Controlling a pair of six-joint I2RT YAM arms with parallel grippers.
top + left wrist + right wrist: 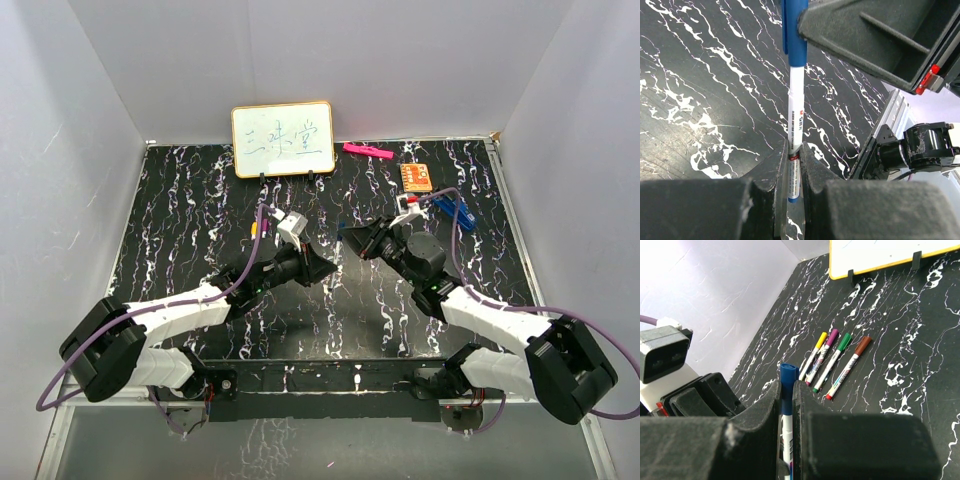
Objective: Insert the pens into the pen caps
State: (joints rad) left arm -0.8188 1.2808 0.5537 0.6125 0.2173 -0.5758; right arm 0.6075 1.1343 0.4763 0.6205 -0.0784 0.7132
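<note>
One pen (pixel 795 117), white-barrelled, is clamped at its rear end by my shut left gripper (pixel 794 152). A blue pen cap (pixel 788 377) sits on its front end, and my right gripper (pixel 788 389) is shut on that cap. The two grippers meet above mid-table, left gripper (pixel 324 267) facing right gripper (pixel 349 238). Several other pens lie side by side on the table with their caps on: yellow (pixel 815 351), purple (pixel 824 351), green (pixel 836 359) and red-brown (pixel 851 365).
A small whiteboard (pixel 282 140) stands at the back. A pink bar (pixel 367 151), an orange card (pixel 417 177) and a blue clip (pixel 450 208) lie at the back right. White walls enclose the black marbled table (pixel 180 210).
</note>
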